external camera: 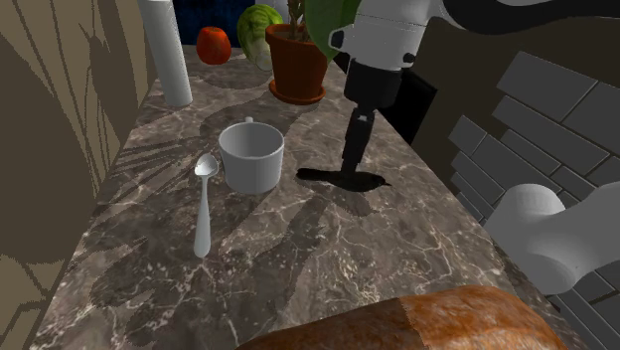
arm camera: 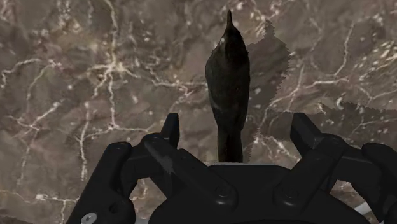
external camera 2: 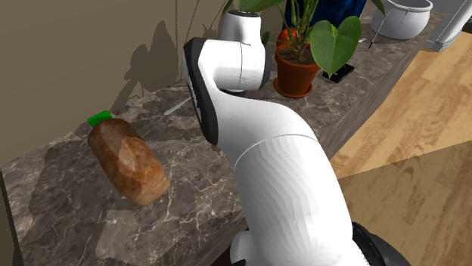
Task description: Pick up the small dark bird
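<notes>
arm: white arm (external camera: 397, 35) bent over, wrist pointing straight down at brown veined marble surface (external camera: 298, 249) | black two-finger pincer (external camera: 351, 167): open wide, fingers (arm camera: 170, 127) either side of bird, not touching, holding nothing | small dark slim bird (arm camera: 227, 76): lying on surface btw fingers, near plain white mug (external camera: 250, 156)

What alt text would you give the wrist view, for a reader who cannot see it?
A small dark bird rests on a brown marbled counter, its tail between the open fingers of the black end effector, which do not touch it.
</notes>
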`<act>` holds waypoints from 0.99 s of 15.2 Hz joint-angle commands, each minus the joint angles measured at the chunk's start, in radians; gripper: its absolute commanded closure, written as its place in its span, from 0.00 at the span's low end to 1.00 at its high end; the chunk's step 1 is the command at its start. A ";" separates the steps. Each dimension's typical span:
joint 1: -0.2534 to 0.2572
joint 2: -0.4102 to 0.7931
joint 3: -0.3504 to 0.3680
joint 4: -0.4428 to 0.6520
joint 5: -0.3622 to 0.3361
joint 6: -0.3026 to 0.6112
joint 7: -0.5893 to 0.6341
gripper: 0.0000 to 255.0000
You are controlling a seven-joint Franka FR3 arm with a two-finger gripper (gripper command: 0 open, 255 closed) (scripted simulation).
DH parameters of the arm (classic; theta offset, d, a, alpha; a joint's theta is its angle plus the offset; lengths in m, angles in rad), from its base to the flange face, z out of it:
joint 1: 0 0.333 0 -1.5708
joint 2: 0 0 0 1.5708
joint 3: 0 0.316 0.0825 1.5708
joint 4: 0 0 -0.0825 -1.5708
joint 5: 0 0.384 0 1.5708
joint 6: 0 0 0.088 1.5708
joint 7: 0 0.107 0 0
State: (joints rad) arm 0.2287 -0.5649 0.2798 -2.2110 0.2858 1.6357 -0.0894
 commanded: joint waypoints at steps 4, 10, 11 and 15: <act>0.005 -0.006 0.009 -0.066 0.010 0.061 -0.010 0.00; 0.006 -0.008 0.013 -0.090 0.014 0.082 -0.013 1.00; 0.006 -0.008 0.013 -0.090 0.014 0.082 -0.013 1.00; 0.007 -0.009 0.013 -0.090 0.014 0.082 -0.013 1.00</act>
State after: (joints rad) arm 0.2350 -0.5736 0.2923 -2.3006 0.2992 1.7184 -0.1020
